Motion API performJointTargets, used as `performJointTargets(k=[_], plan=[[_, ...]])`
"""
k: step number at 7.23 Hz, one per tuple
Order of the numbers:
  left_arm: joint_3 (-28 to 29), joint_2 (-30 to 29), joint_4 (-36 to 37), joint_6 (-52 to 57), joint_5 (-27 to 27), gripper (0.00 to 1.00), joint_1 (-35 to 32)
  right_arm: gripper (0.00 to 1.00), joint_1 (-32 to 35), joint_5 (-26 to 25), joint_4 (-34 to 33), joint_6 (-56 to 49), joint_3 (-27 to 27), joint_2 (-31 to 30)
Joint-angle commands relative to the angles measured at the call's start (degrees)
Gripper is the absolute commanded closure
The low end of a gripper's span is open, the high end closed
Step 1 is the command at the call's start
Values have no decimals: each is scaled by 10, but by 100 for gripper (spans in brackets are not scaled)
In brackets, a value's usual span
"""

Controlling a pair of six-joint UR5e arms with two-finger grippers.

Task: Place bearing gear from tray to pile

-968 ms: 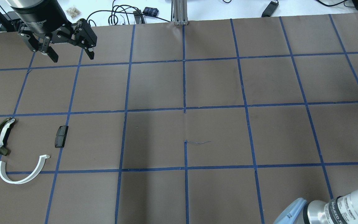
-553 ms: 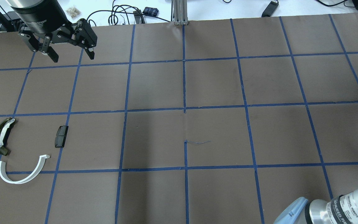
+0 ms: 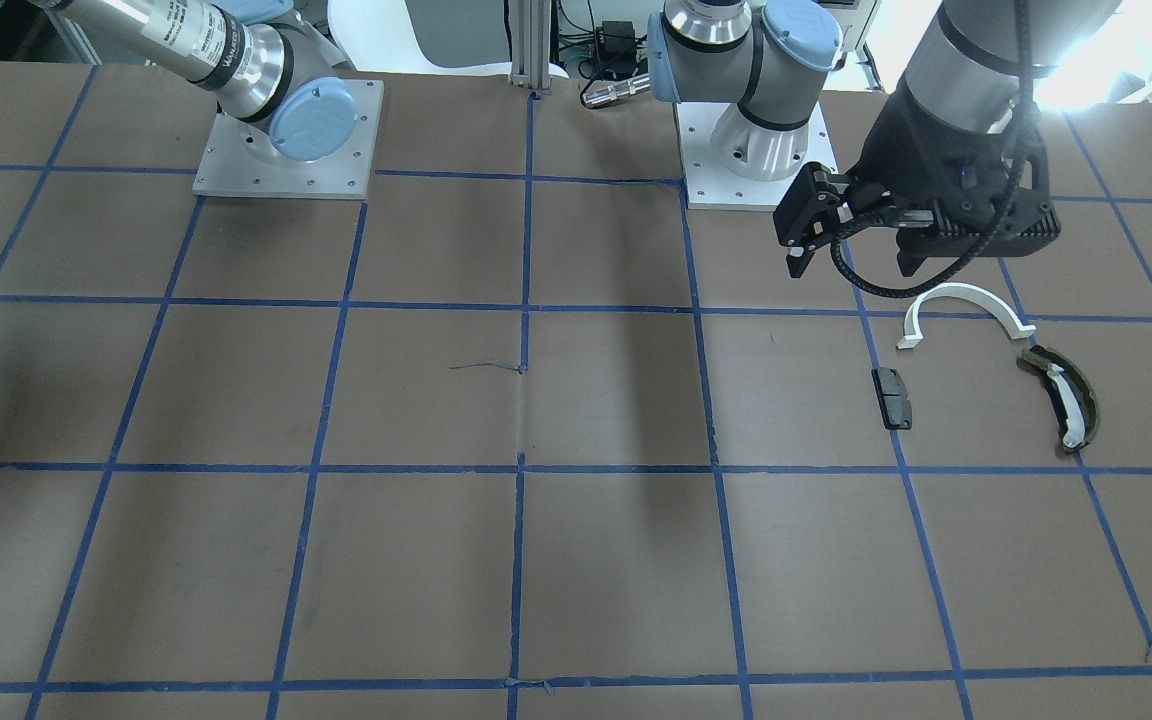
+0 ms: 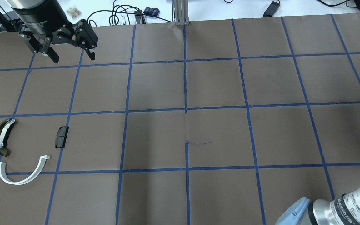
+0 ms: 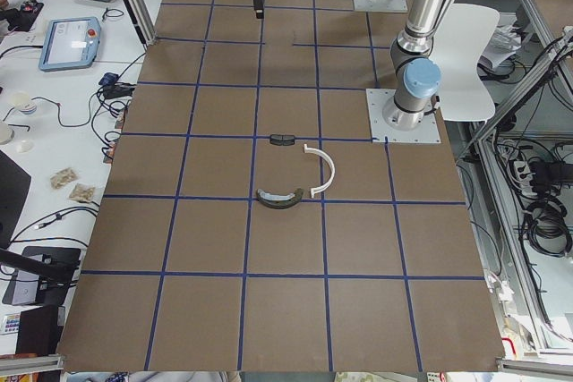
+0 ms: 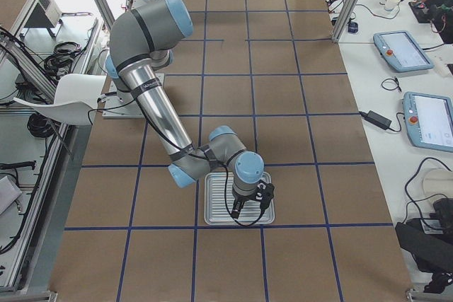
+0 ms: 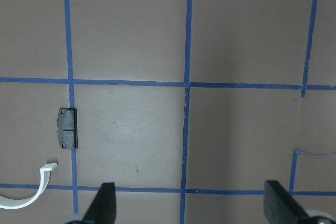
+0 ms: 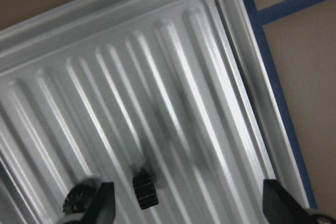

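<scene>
My right gripper (image 8: pixel 191 205) is open over a ribbed silver tray (image 8: pixel 247 77), also seen in the exterior right view (image 6: pixel 249 210). A small black toothed gear (image 8: pixel 144 191) lies in the tray between the fingers, near the left one. A second dark gear (image 8: pixel 76 201) sits partly behind that finger. The pile lies far off on the robot's left: a white half-ring (image 4: pixel 20 178), an olive-green curved piece with a white strip (image 4: pixel 0 137) and a small black block (image 4: pixel 62 137). My left gripper (image 4: pixel 70 57) is open and empty, high above the table beyond the pile.
The brown table top (image 4: pixel 186 125) carries a grid of blue tape. The tray (image 6: pixel 212 213) sits at the robot's far right end. Cables and small devices (image 4: pixel 127 14) lie past the table's back edge. A metal post (image 4: pixel 181 12) stands at the back middle.
The right arm's elbow has slid slightly up and right in the overhead view. The left arm and the pile have not moved.
</scene>
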Motion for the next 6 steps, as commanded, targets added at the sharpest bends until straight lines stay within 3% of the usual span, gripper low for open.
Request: performJointTargets(k=[1,5,6], plan=[[0,0,0,0,0,0,-1,10,0,7,8,-11,1,2],[0,1,0,0,-1,0,0,16,0,18,9,-34,11,4],[0,1,0,0,-1,0,0,27,0,25,9,-45,12,4]])
